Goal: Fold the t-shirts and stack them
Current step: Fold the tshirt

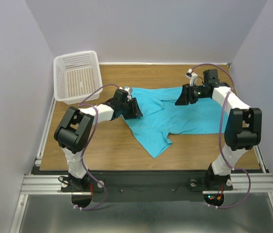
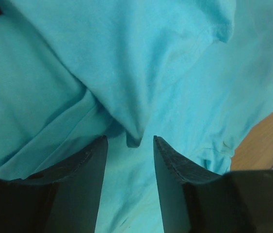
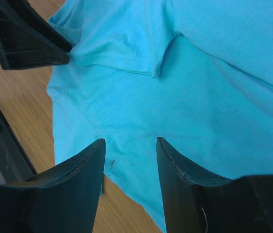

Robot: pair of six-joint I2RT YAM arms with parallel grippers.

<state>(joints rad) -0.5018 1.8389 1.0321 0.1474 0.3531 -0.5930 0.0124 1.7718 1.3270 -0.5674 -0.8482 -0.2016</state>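
One turquoise t-shirt lies mostly flat, partly folded over, across the middle of the wooden table, one sleeve pointing toward the near edge. My left gripper sits low at the shirt's left edge. In the left wrist view its jaws are open, and the tip of a raised fold of the t-shirt hangs just at the fingertips, not pinched. My right gripper hovers over the shirt's far middle. Its jaws are open with nothing between them, above the t-shirt.
A white mesh basket stands tilted at the table's far left corner. Grey walls close in the left, right and back. Bare wood shows beside the shirt, and the left arm's dark finger appears in the right wrist view.
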